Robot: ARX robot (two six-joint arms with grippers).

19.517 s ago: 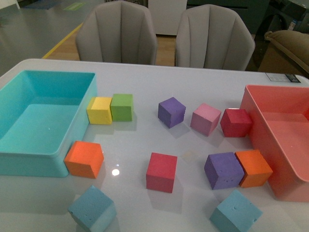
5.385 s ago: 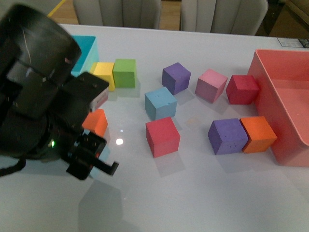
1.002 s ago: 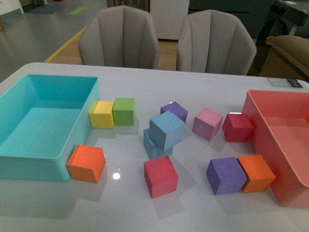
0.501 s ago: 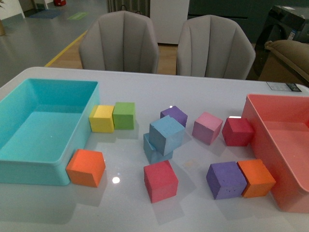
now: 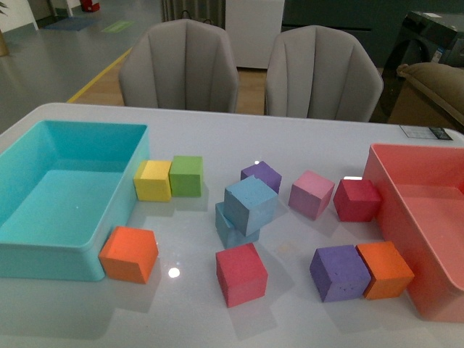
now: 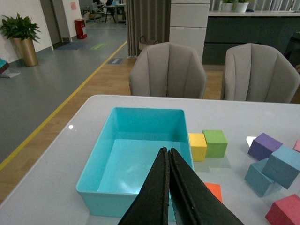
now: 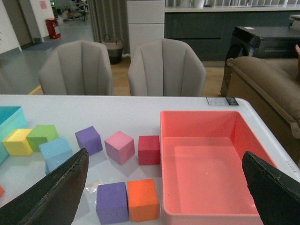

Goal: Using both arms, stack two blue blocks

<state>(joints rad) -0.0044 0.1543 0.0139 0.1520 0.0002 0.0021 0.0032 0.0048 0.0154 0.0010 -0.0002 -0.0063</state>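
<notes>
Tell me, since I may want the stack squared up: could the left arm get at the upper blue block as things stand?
Probably yes. The upper blue block sits uncovered on the lower blue block, nothing above it. The left claw is shut, so it must open first.

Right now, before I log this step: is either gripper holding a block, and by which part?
Nothing is held. The left gripper is shut empty, the right gripper open; the blue blocks sit stacked.
</notes>
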